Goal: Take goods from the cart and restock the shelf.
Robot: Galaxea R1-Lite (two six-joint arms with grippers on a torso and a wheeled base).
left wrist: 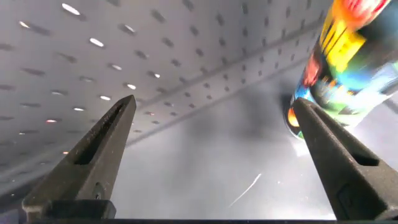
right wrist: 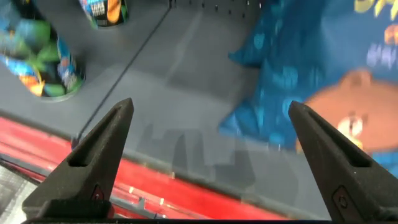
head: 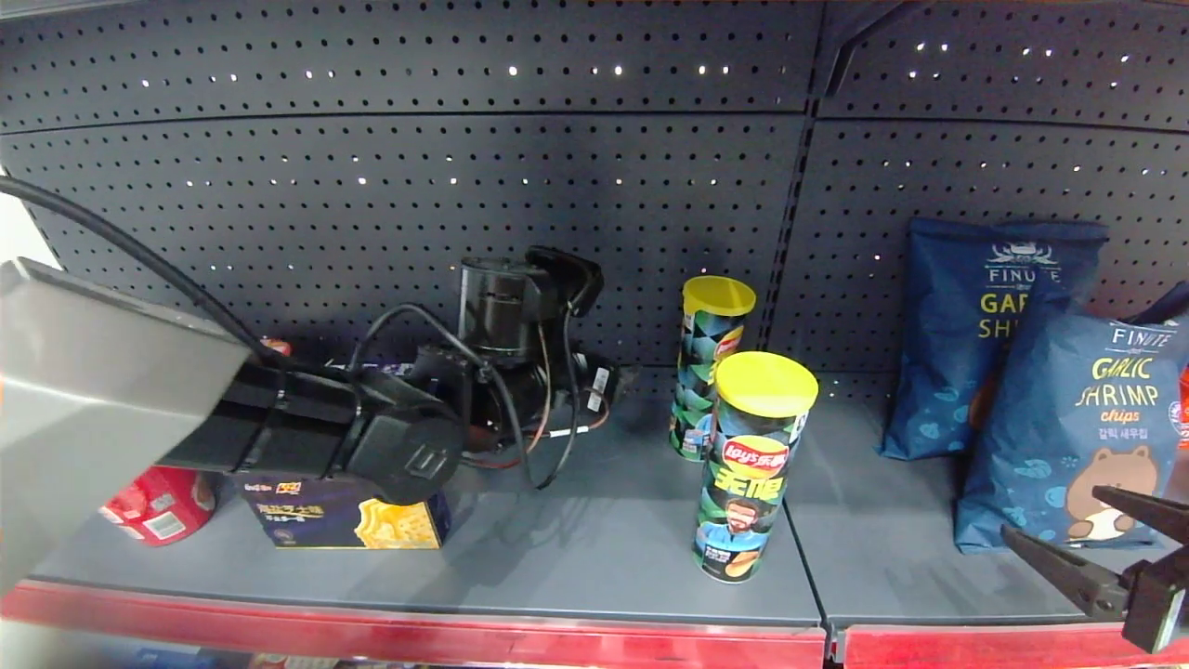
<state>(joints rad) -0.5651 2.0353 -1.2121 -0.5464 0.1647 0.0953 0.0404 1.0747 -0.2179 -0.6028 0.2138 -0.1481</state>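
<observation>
Left arm (head: 307, 427) is hiding part of a cracker box (head: 372, 525) and red tin (head: 153, 506). Left gripper (left wrist: 212, 102) is hanging spread, empty, beside rear chip can (head: 711, 367). Right gripper (right wrist: 209, 104) is gaping empty before 2 frame-cropped chip bags (head: 1068, 437). Front chip can (head: 751, 465) is standing on grey shelf (head: 604, 539); pegboard (head: 418, 186) is backing it.

Left arm (head: 307, 427): grey shell, black joints, looping black cables. Left tool (left wrist: 212, 101) and right tool (right wrist: 209, 104): dark, tapered fingers.

Right of the jaws of your left gripper (left wrist: 211, 109), the rear can (head: 712, 362) stands behind the front can (head: 751, 474) on the shelf (head: 604, 544); 2 bags (head: 1068, 418) lean just beyond the jaws of your right gripper (head: 1050, 511).
</observation>
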